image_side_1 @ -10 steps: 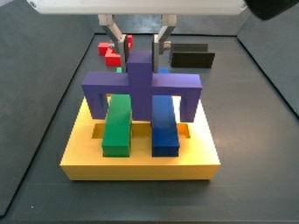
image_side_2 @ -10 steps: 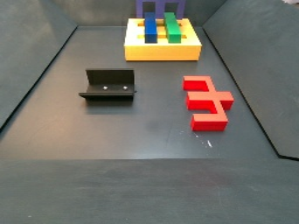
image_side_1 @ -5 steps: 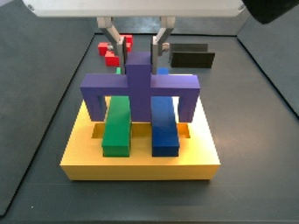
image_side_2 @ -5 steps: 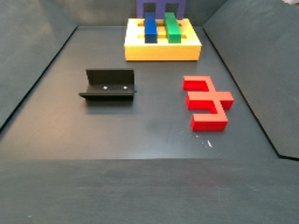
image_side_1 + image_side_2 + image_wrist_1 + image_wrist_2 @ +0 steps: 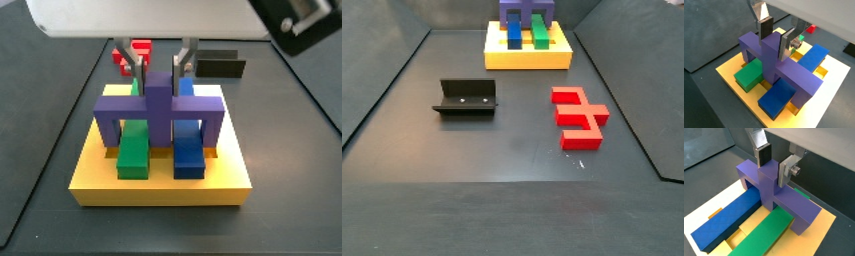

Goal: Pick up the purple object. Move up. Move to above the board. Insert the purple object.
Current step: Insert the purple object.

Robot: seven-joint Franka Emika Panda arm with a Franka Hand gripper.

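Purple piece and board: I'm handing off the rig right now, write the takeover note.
Pincer: over the yellow board, fingers shut on the upright stem of the purple piece.
Purple piece: picked, lifted and carried; now straddling the green bar and blue bar on the board, legs down by the board surface.
Whether it is fully seated cannot be told from these views.
Left: finish the insertion if needed, open the pincer, retreat upward.
Elsewhere: red piece and fixture sit on the floor, apart from the board, untouched.
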